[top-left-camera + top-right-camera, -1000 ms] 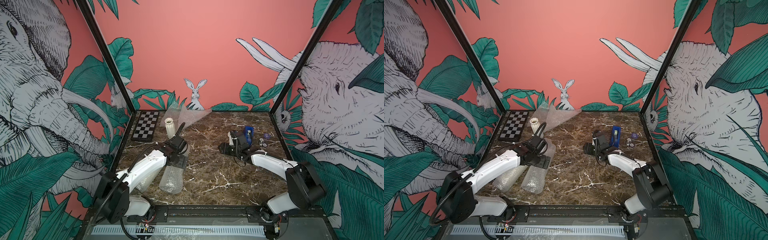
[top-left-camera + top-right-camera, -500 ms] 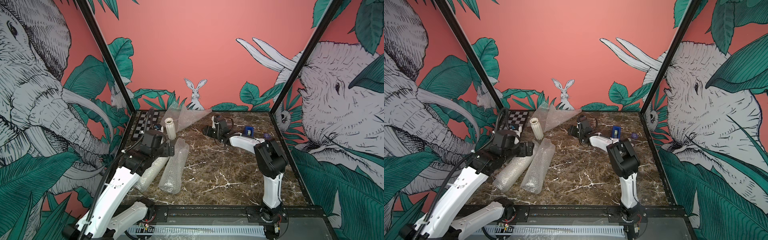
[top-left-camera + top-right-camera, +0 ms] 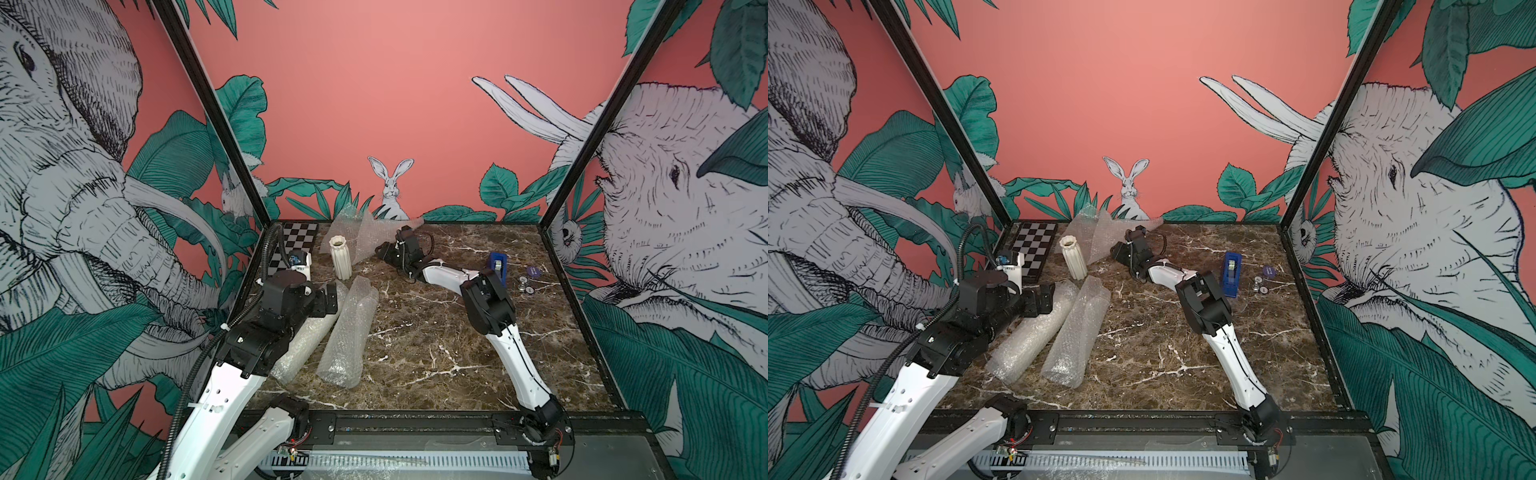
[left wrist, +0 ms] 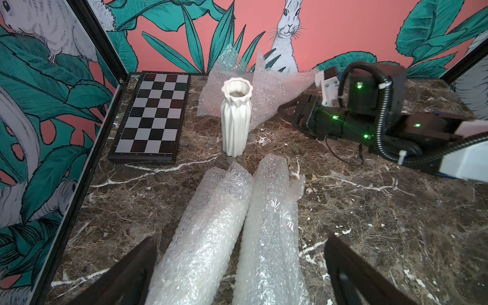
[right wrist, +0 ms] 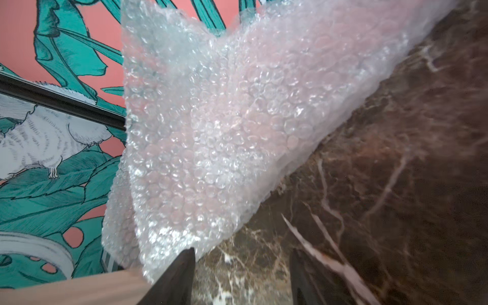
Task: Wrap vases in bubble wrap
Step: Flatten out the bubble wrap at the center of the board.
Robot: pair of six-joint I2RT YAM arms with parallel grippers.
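Observation:
One white fluted vase [image 3: 341, 257] [image 3: 1074, 257] [image 4: 235, 118] stands upright at the back left. Behind it a loose sheet of bubble wrap [image 3: 365, 235] [image 3: 1100, 230] [image 4: 272, 87] [image 5: 224, 118] leans up off the table. Two bubble-wrapped rolls [image 3: 349, 332] [image 3: 1034, 332] [image 4: 269, 224] lie side by side in front of the vase. My left gripper [image 3: 329, 300] [image 3: 1039, 301] [image 4: 241, 239] is open above the near ends of the rolls and touches neither. My right gripper [image 3: 381, 251] [image 3: 1116, 250] [image 5: 241, 253] is open at the loose sheet's lower edge, with only table between its fingers.
A chequered board [image 3: 291, 249] [image 3: 1034, 249] [image 4: 153, 118] lies in the back left corner. A blue tape dispenser [image 3: 497, 264] [image 3: 1232, 270] and small round things [image 3: 533, 272] sit at the right. Black frame posts and printed walls close in the marble table [image 3: 436, 353].
My right arm has swung from beside the tape dispenser to the back, up to the loose sheet, its jaws narrowing. My left arm has lifted back off the rolls toward the left.

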